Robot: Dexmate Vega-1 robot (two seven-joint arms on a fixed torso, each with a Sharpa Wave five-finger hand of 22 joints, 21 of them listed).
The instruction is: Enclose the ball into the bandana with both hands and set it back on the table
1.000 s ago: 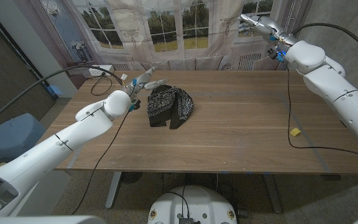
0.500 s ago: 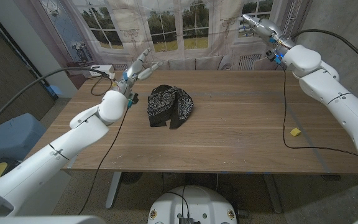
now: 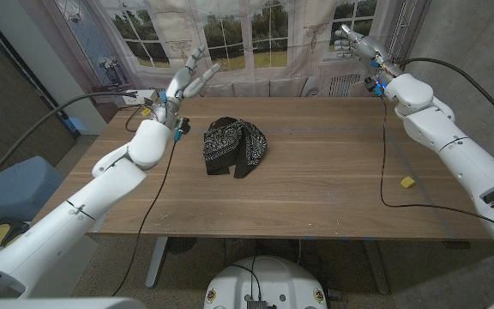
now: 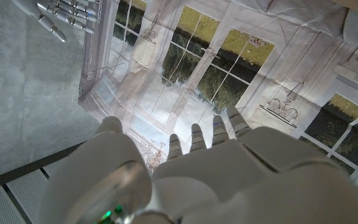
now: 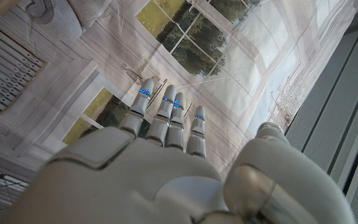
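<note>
Left hand: the left hand [image 3: 187, 77] is raised above the table's far left corner, fingers spread apart and holding nothing; in the left wrist view its palm side fills the lower part, with fingers reaching toward the window backdrop.
Right hand: the right hand [image 3: 356, 40] is lifted high beyond the table's far right corner, fingers extended and apart, empty; the right wrist view shows its palm side with fingers straight, side by side.
Bandana: the black patterned bandana [image 3: 234, 146] lies bunched in a mound on the table [image 3: 316, 189], left of centre, well apart from both hands; what it covers cannot be told.
Ball: cannot tell where it is from these views.
Cables: a black cable [image 3: 148, 215] trails over the left side of the table; another [image 3: 384, 172] hangs from the right arm.
Small yellow piece: a yellow piece [image 3: 407, 181] sits near the right edge.
</note>
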